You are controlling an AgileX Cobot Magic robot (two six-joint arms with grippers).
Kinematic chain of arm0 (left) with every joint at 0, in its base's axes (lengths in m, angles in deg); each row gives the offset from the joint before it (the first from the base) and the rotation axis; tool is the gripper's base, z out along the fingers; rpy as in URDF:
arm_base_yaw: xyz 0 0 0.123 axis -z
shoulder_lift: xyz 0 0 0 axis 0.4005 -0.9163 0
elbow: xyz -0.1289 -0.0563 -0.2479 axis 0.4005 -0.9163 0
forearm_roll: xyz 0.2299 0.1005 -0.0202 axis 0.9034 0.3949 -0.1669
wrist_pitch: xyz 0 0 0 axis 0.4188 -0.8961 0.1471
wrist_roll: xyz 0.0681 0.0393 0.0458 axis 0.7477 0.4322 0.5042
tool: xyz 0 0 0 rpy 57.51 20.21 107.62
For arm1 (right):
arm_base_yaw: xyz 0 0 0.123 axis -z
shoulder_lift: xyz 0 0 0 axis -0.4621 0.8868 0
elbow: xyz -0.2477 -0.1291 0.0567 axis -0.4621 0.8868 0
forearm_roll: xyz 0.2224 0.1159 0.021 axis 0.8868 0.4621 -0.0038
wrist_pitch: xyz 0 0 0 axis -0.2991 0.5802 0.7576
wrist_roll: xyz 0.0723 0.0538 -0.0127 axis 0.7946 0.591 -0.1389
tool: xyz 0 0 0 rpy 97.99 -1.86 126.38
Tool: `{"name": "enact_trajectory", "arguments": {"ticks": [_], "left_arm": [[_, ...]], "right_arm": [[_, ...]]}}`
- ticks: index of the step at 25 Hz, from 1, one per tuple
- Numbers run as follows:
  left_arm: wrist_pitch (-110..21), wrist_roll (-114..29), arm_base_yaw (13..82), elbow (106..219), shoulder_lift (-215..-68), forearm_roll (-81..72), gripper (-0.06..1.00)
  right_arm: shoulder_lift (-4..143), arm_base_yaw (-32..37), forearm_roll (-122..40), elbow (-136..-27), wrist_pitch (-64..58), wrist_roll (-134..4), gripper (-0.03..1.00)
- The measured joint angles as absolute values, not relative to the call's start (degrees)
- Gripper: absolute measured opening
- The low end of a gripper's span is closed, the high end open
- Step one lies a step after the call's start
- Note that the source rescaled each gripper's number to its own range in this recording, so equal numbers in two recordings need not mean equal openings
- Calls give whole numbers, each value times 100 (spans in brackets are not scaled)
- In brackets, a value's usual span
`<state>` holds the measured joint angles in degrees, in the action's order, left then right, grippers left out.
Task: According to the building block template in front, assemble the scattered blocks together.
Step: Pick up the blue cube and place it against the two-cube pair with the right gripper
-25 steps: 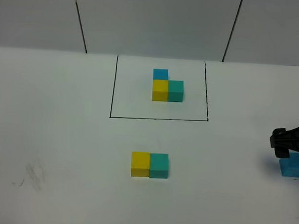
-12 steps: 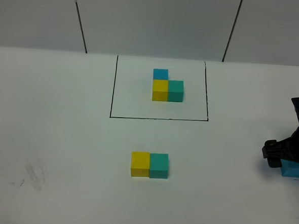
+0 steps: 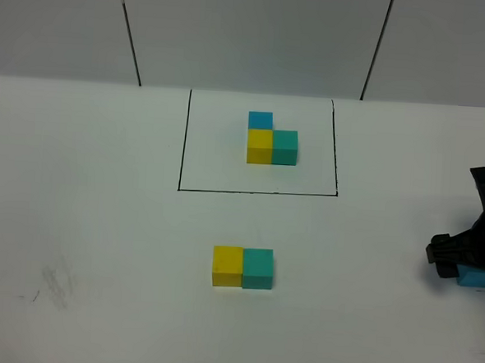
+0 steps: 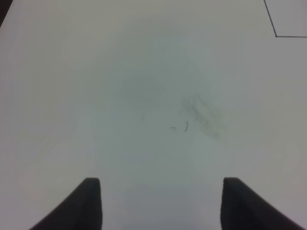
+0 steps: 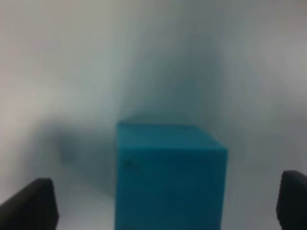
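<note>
The template (image 3: 271, 140) of blue, yellow and teal-green cubes in an L sits inside a black drawn rectangle at the back middle. A loose yellow cube (image 3: 227, 265) and teal-green cube (image 3: 258, 269) stand side by side, touching, in the front middle. The sky blue cube (image 3: 476, 276) lies at the far right, mostly hidden under my right gripper (image 3: 461, 265). In the right wrist view the blue cube (image 5: 170, 175) sits between the open fingers (image 5: 31, 203), not gripped. My left gripper (image 4: 160, 203) is open and empty over bare table; it is out of the high view.
The white table (image 3: 100, 222) has faint smudges at the front left, also in the left wrist view (image 4: 199, 115). A corner of the black rectangle (image 4: 283, 24) shows in the left wrist view. A grey panelled wall (image 3: 251, 34) stands behind the table.
My right gripper has come down over the sky blue cube, covering most of it. The other cubes and the template have not moved.
</note>
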<state>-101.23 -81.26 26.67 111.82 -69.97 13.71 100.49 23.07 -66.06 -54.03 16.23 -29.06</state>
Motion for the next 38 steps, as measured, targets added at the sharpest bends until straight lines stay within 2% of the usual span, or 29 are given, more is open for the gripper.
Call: {"name": "enact_trajectory", "arguments": {"ticks": [9,25,28,31,32,38], "left_arm": [[-10129,-8126,2667,11182,-6997,1371,20],[-10129,-8126,2667,11182,-6997,1371,20],[-10129,-8126,2667,11182,-6997,1371,20],[-10129,-8126,2667,11182,-6997,1371,20],[-10129,-8126,2667,11182,-6997,1371,20],[-10129,-8126,2667,11182,-6997,1371,20]], "right_arm": [[10055,2307,-6606,-5403,1502,-3007,60],[10303,2307,-6510,-5403,1533,-3049,39],[10303,2307,-6474,-5403,1521,-3056,27],[10303,2307,-6474,-5403,1508,-3056,5],[10303,2307,-6474,-5403,1498,-3056,1],[10129,2307,-6706,-5403,1553,-3160,1]]}}
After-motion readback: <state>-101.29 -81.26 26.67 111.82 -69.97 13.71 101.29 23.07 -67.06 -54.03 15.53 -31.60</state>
